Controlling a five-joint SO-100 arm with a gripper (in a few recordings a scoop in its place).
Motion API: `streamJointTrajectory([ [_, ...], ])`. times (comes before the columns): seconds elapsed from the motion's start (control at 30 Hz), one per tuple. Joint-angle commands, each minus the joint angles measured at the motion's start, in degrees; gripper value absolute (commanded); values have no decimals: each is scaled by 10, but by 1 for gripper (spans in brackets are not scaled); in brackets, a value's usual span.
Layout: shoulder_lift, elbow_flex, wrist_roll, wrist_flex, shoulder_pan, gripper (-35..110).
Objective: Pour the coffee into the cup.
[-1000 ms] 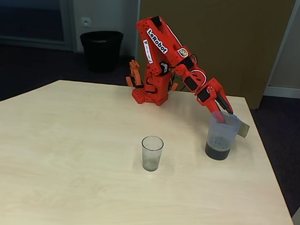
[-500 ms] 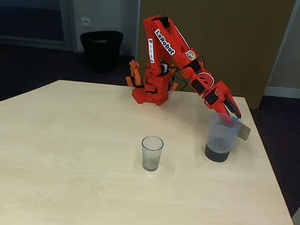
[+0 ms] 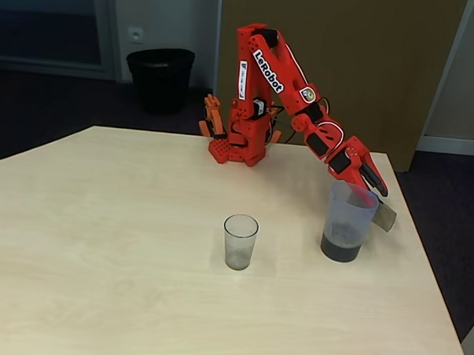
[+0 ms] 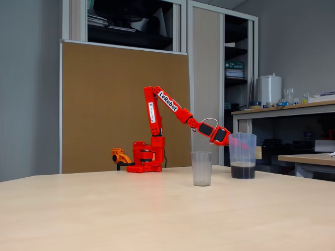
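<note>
Gripper at the jug's rim, cup standing apart

Fingers first: from my remote station I see the red gripper [image 3: 370, 186] angled down over the back rim of the translucent jug [image 3: 348, 219], by its flat handle. One dark finger seems to lie along the rim on the handle side. I cannot tell from either fixed view whether the fingers are parted or pressed together, or whether they touch the jug at all. In the side-on fixed view the gripper [image 4: 229, 140] is partly hidden behind the jug [image 4: 242, 155].

The jug stands upright on the table, not tilted. The coffee [image 3: 341, 248] sits as a dark band in its bottom [image 4: 242, 170], well below the rim.

The cup [image 3: 240, 242] is a small clear tumbler, upright, to the left of the jug in both fixed views [image 4: 201, 168], well apart from it. It looks cloudy, and I see no dark liquid in it.

Behind the gripper, the red arm [image 3: 285, 77] stretches from a raised shoulder down toward the jug, with white lettering on its upper link. Its base is at the far edge of the pale wooden table [image 3: 100, 258].

Beyond the table, a black waste bin [image 3: 159, 78] stands on the dark floor, and a brown board [image 4: 120, 104] is behind the arm.
</note>
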Motion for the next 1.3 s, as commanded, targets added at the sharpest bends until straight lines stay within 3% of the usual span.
streamJointTrajectory([
  [0.0,-1,-22,-3,-21,6,25],
  [0.9,-20,43,16,-153,26,22],
  [1.27,-85,64,25,-256,38,21],
])
